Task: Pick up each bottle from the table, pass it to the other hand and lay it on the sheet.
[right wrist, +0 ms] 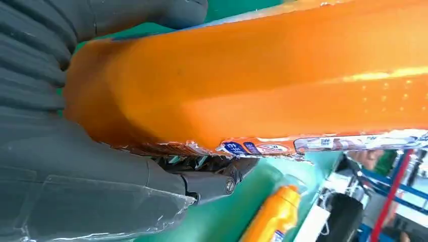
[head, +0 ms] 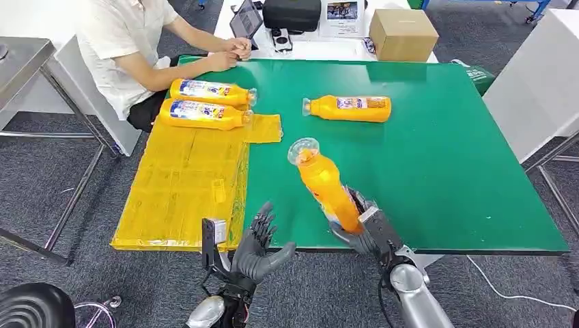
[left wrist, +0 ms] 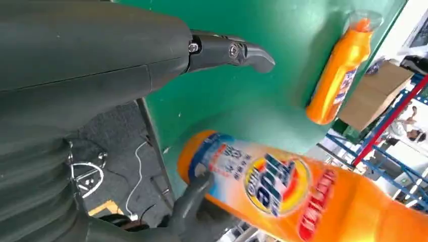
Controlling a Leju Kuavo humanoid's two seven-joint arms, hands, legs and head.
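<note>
Gripping a bottle above the green table

We held an orange bottle (head: 326, 186) by its base in our right hand (head: 365, 232), tilted above the green table (head: 437, 150). Our left hand (head: 258, 246) hung spread and empty off the table's near edge.

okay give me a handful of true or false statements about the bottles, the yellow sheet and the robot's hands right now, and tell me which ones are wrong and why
1. Two bottles lie on the yellow sheet. True: the far sheet bottle and the near sheet bottle.
2. The right hand holds a bottle. True: it grips the held bottle by its base.
3. The left hand also grips that bottle. False: it is open and apart from it.
4. No bottle remains on the green table. False: the table bottle lies there on its side.
</note>
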